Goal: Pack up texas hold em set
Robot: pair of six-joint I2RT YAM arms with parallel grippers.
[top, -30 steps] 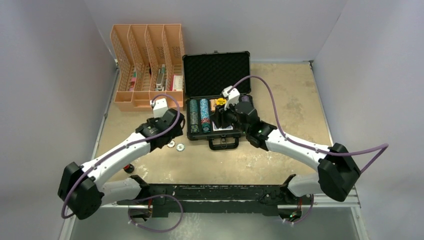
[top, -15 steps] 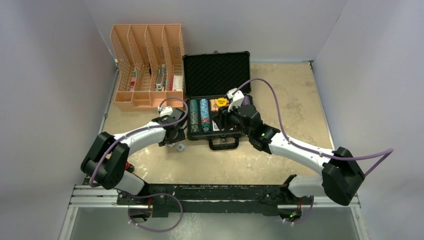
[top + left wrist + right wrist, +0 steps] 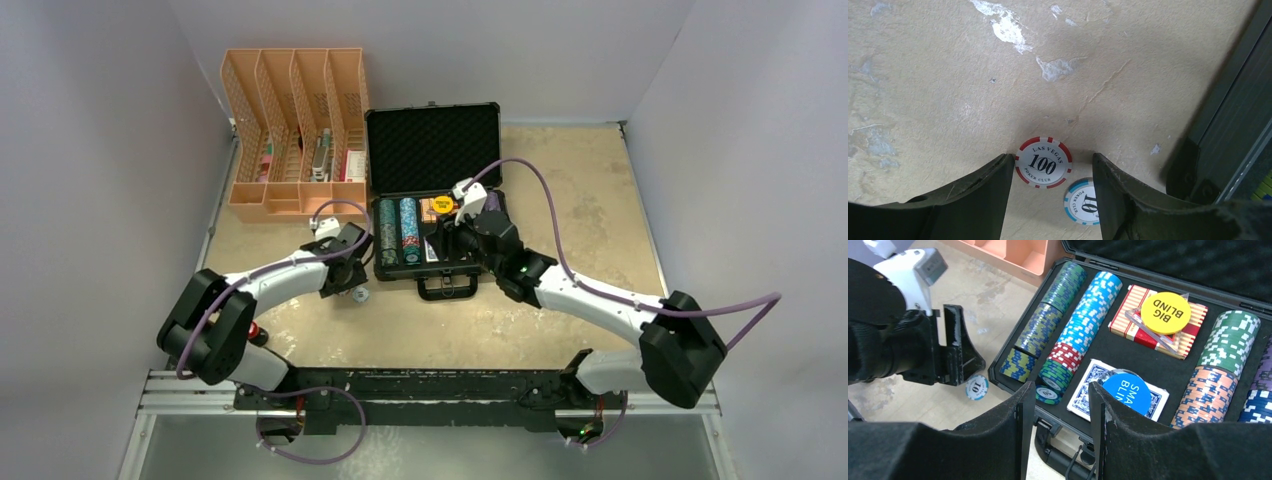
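The red chip (image 3: 1043,162) lies flat on the worktop (image 3: 560,200), just off the front-left corner of the open case (image 3: 432,148). My left gripper (image 3: 1051,159) straddles it with the jaws well apart: one finger is at the chip's edge, the other stands clear, and nothing is gripped yet.

A chip lying this flat gives my fingers little to bite on, so I judge they could ride over it or shove it along the worktop. The blue chip (image 3: 1082,201) lies just beside it, near my other finger, and could be knocked away or pinched along with it. The case wall is also near on that side, and I might scrape it.

My left arm folds back at the elbow, with the forearm reaching across toward the case and the wrist tipped down. My right gripper (image 3: 1060,390) hangs partly open and empty over the case's front row, above the blue deck (image 3: 1083,390). That puts it near the left gripper, so lifting toward the case risks a bump.
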